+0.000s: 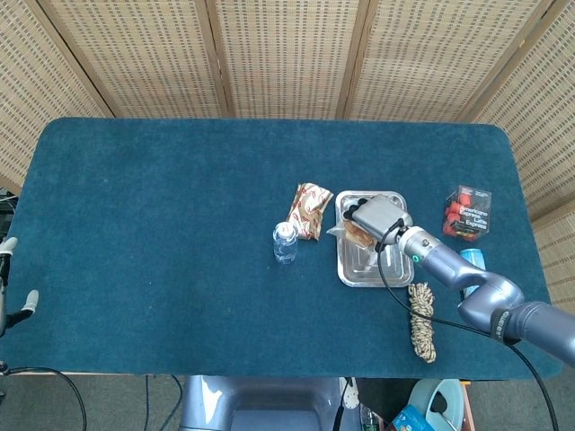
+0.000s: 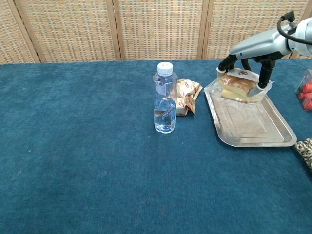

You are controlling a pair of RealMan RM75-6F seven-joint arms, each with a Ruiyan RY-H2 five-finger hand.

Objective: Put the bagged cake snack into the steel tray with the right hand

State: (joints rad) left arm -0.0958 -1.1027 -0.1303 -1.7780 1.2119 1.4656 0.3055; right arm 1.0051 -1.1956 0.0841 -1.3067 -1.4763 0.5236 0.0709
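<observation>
1. Right hand (image 2: 246, 61) has its dark fingers (image 2: 265, 74) clamped down over both ends of the bagged cake snack (image 2: 237, 87), gripping it over the far end of the steel tray (image 2: 253, 127) (can't tell if the bag touches the metal or hangs just above it).
2. Head view shows the same hand (image 1: 375, 215) covering the snack (image 1: 358, 234) at the tray's (image 1: 363, 269) back edge.
3. Water bottle (image 2: 165, 98) stands upright left of the tray, with a crumpled snack wrapper (image 2: 186, 95) between them.
4. Left hand (image 1: 11, 285) sits at the table's edge, fingers apart, holding nothing.
5. Coiled rope (image 1: 420, 321), a can (image 1: 473, 267) and a red-and-black box (image 1: 468, 213) lie near the tray.
</observation>
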